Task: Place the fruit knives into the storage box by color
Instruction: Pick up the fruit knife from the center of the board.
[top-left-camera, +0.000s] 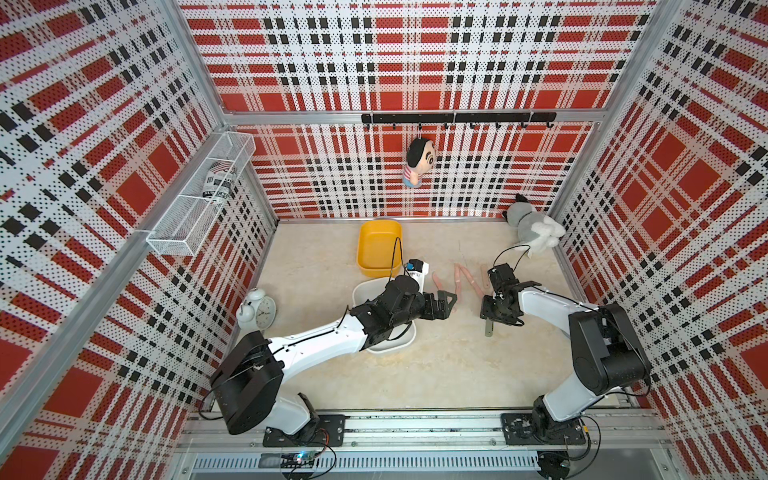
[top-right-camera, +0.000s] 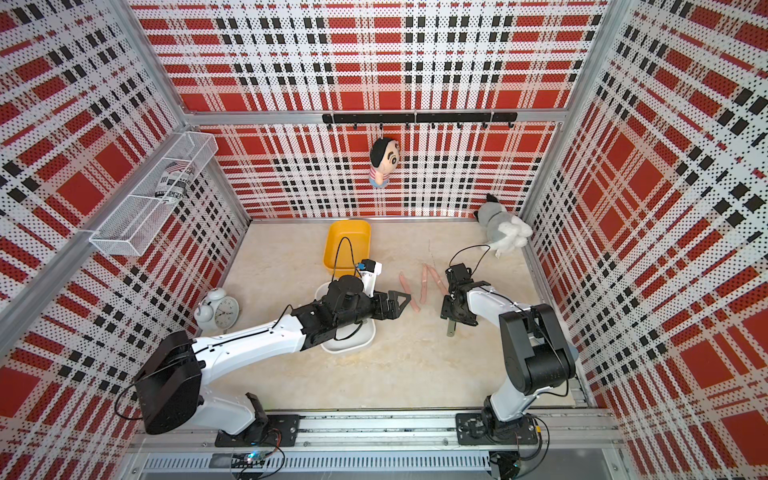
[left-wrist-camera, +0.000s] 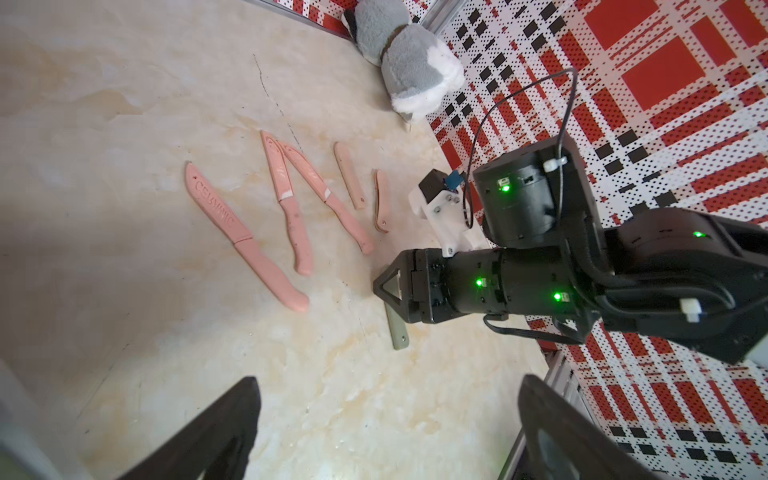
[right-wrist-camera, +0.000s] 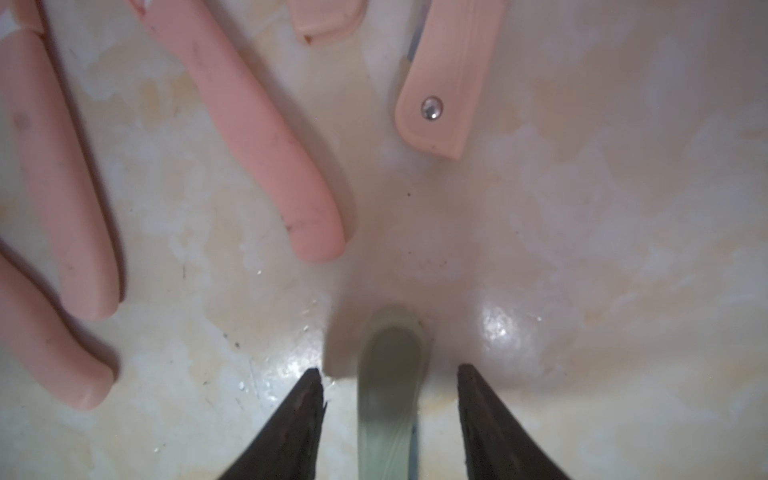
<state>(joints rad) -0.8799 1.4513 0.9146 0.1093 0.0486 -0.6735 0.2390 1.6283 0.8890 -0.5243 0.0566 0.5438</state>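
A white alarm clock (top-left-camera: 257, 311) stands on the marbled tabletop (top-left-camera: 457, 374) by the left wall. A grey-white plush toy (top-left-camera: 532, 226) lies in the far right corner. A doll (top-left-camera: 419, 162) hangs from a black hook rail (top-left-camera: 457, 118); a wall-mounted wire basket (top-left-camera: 178, 228) holds a printed can (top-left-camera: 218, 180).

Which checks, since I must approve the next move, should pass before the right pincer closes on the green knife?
1. Green knife sits inside the right pincer: ok, gaps both sides.
2. Right pincer empty: ok, open.
3. Nearest pink knife clear of it: ok, apart.
4. Left pincer apart from the right: ok, open, empty.
5. White box free to receive: cannot tell, left arm covers it.
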